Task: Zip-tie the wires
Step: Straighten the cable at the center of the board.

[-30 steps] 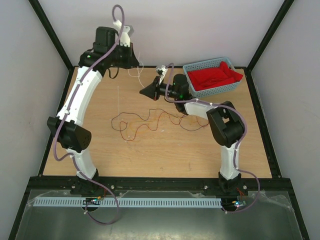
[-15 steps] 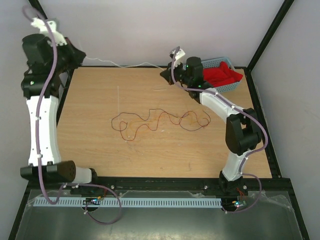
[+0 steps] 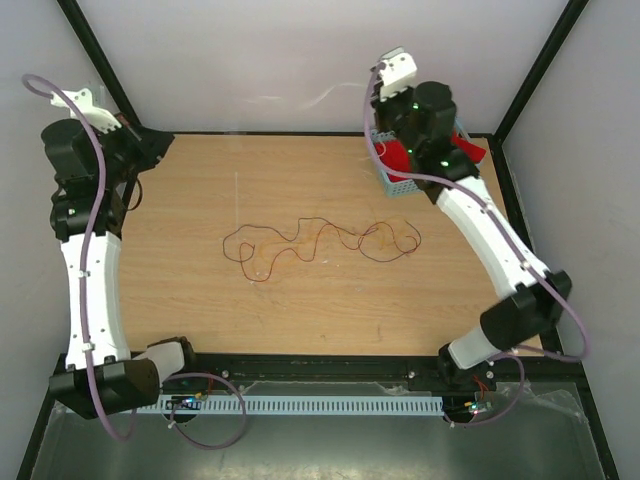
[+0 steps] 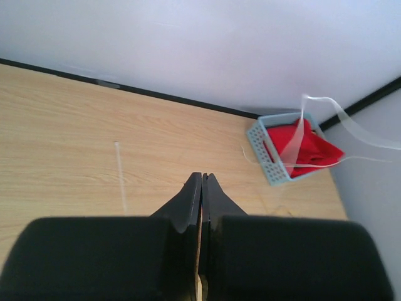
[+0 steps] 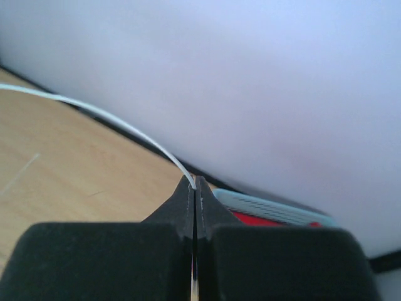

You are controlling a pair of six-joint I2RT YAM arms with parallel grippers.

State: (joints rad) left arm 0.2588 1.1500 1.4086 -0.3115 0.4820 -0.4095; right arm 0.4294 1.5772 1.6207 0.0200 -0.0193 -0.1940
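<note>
The wires (image 3: 320, 238), thin red, orange and dark strands, lie loosely curled in the middle of the wooden table (image 3: 200, 300), with neither gripper near them. My right gripper (image 5: 194, 182) is raised at the back right above the basket and is shut on the end of a thin white zip tie (image 5: 125, 125), which arcs off to the left. The zip tie (image 4: 351, 128) also shows as a pale blurred strip near the basket in the left wrist view. My left gripper (image 4: 202, 175) is held high at the back left corner (image 3: 168, 140), jaws pressed together with nothing seen between its tips.
A light blue perforated basket (image 3: 398, 186) holding red cloth (image 4: 307, 147) sits at the back right, partly under the right arm. Black frame posts and white walls enclose the table. A faint pale line (image 4: 120, 175) is marked on the wood.
Both arms swung up and apart: the left to the back left corner, the right up over the basket. The right gripper closed on the zip tie. The wires stayed put.
</note>
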